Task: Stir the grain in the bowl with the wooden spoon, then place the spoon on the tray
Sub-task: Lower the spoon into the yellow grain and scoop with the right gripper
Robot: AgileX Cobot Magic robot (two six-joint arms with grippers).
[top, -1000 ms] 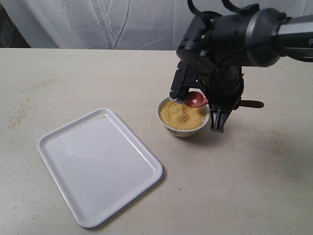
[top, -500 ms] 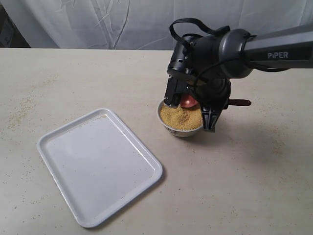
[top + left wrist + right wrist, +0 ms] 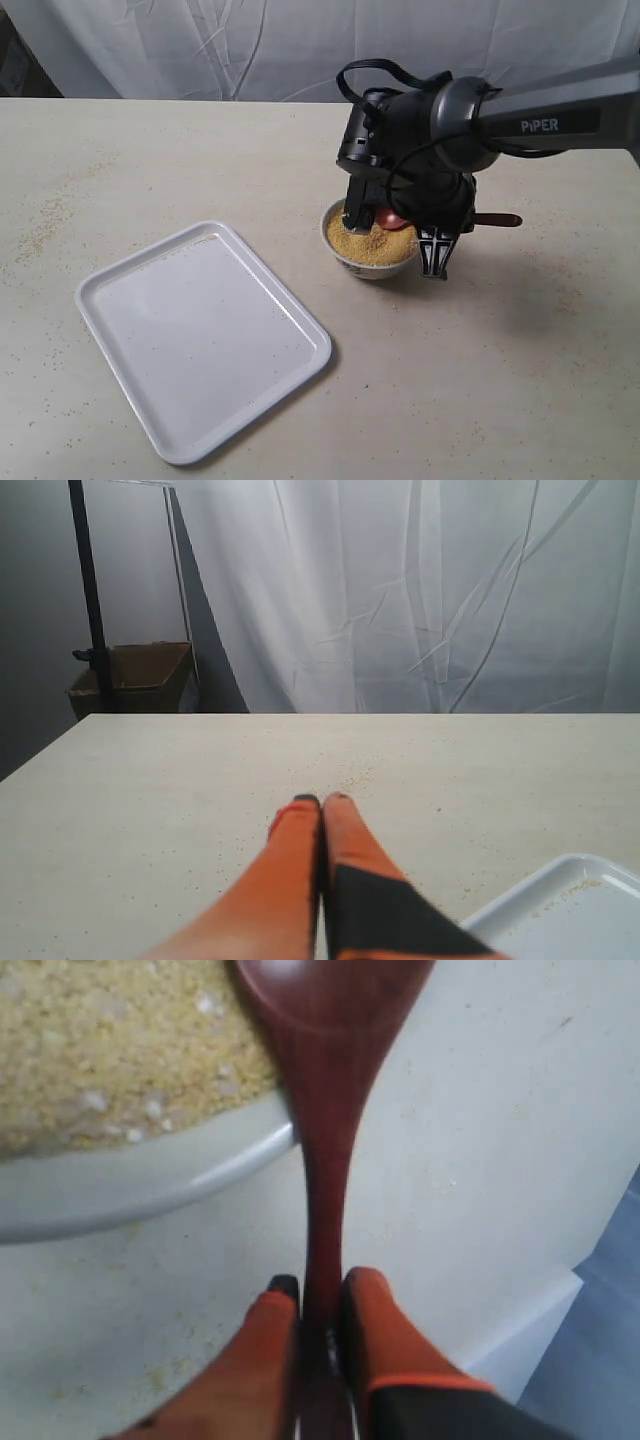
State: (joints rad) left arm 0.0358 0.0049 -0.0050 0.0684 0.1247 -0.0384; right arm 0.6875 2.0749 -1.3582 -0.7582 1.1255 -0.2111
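My right gripper [image 3: 322, 1285] clamps the spoon [image 3: 325, 1150] handle, tip in grain [image 3: 365, 246]. The bowl [image 3: 370, 270] is brimful; I risk spilling.

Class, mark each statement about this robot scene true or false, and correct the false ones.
1. The right gripper is shut on the wooden spoon. True.
2. The spoon lies on the tray. False: its oval end is over the grain in the bowl, and its handle crosses the rim.
3. The bowl stands on the tray. False: it stands on the table, beside the tray.
4. The left gripper is shut and holds nothing. True.
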